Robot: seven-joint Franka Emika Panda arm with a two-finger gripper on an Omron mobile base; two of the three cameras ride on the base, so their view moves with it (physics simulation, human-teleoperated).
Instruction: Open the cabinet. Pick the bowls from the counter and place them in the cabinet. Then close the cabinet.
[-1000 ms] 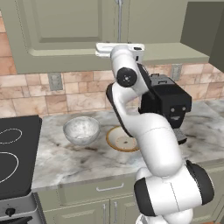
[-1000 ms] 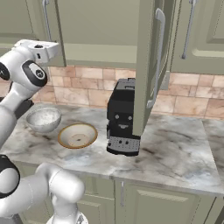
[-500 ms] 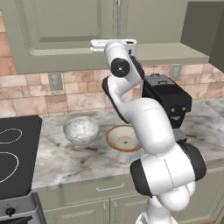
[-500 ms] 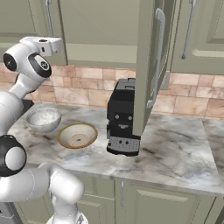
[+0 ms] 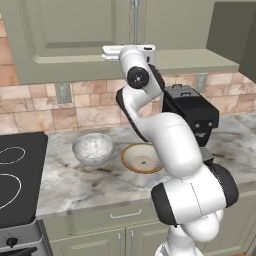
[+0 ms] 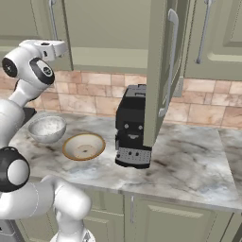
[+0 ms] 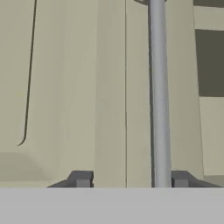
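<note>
The cabinet's left door point(image 5: 75, 35) is closed, and its right door point(image 6: 158, 71) stands swung out. My gripper point(image 7: 130, 179) is up against the left door, open. The silver bar handle point(image 7: 158, 96) runs between the fingers, close to the right fingertip point(image 7: 179, 178) and well away from the left one. From the base the hand point(image 5: 129, 50) sits at the door's bottom edge below the handle point(image 5: 135, 17). On the counter point(image 5: 80, 185) sit the speckled grey bowl point(image 5: 93, 148) and the tan bowl point(image 5: 142, 158), side by side.
A black coffee machine point(image 6: 134, 127) stands on the counter right of the bowls, under the open door. The black stovetop point(image 5: 15, 175) lies to the left. Lower cabinets and a drawer point(image 5: 125, 215) sit beneath the counter.
The arm has shifted its hand slightly left along the cabinet's bottom edge, and the fingers stand open around the left door's handle. The bowls have not moved.
</note>
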